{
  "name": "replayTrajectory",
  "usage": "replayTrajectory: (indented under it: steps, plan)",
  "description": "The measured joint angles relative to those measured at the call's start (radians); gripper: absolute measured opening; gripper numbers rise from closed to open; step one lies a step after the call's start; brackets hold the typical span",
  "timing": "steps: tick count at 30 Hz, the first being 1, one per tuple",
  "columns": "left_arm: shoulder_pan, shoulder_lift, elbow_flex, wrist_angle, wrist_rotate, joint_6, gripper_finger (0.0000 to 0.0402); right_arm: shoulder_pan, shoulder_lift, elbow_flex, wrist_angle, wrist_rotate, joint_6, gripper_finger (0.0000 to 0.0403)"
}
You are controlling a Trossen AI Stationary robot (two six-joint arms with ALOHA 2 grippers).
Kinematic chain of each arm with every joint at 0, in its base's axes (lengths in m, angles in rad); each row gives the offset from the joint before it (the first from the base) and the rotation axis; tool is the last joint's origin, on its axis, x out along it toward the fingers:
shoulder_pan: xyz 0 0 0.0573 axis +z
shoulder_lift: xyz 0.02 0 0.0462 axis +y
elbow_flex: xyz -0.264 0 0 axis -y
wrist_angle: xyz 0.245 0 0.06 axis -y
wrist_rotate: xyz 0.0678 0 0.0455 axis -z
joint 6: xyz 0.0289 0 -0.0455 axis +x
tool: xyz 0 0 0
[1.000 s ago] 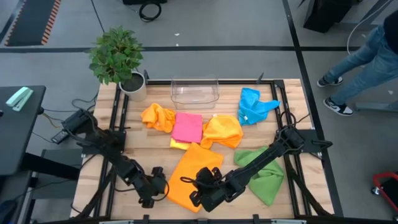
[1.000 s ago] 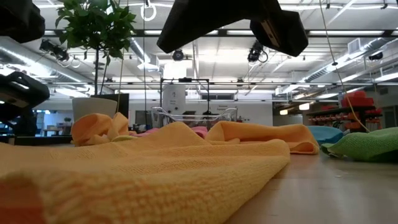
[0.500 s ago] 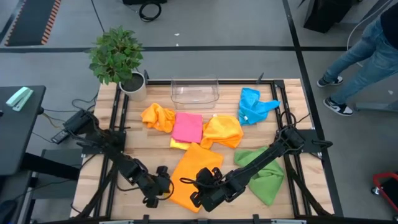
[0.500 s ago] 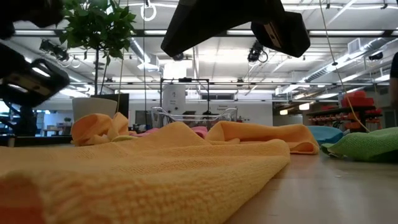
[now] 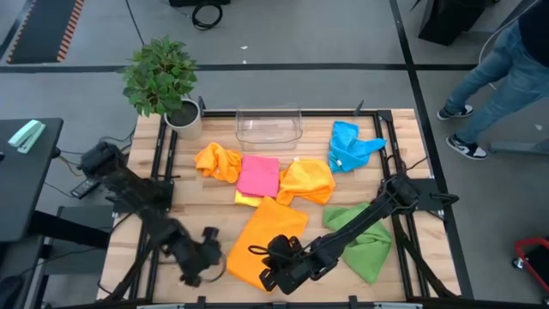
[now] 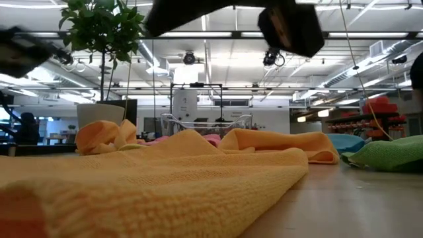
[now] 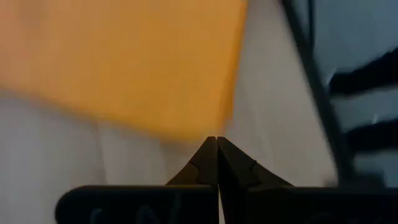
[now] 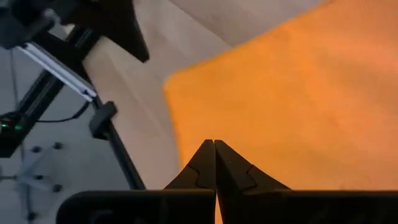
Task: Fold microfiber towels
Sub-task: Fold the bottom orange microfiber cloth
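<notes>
An orange towel (image 5: 270, 232) lies spread flat near the table's front edge; it fills the low view's foreground (image 6: 165, 178). My left gripper (image 5: 210, 256) is shut just off its left edge, with the towel ahead of its tips (image 7: 216, 140). My right gripper (image 5: 257, 251) is shut over the towel's near left part (image 8: 214, 143); the low view shows it raised above the cloth. Behind lie a crumpled orange towel (image 5: 219, 160), a pink one (image 5: 258, 176) on a yellow one (image 5: 244, 199), another orange one (image 5: 309, 182), a blue one (image 5: 350, 144) and a green one (image 5: 364, 236).
A clear plastic bin (image 5: 269, 125) stands at the far edge and a potted plant (image 5: 163, 81) at the far left corner. A person (image 5: 506, 77) stands on the floor beyond the table's right side. Bare wood shows left of the spread towel.
My left gripper went toward the spread orange towel's left edge, then drew back toward the table's left edge, staying shut. The towel has kept its place and shape.
</notes>
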Motion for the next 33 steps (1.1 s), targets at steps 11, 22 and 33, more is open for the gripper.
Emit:
replayTrajectory:
  steps: [11, 22, 33]
  plan:
    - [-0.028, 0.118, -0.086, 0.247, -0.037, -0.065, 0.0003, 0.002, 0.104, 0.000, 0.044, -0.102, -0.016, 0.0003]
    - [0.035, 0.166, -0.086, 0.331, 0.020, -0.042, 0.0004, -0.003, 0.172, 0.000, 0.040, -0.145, 0.028, 0.0003]
    - [0.088, 0.152, -0.060, 0.318, 0.024, 0.058, 0.0004, -0.006, 0.172, 0.001, 0.028, -0.157, 0.037, 0.0003]
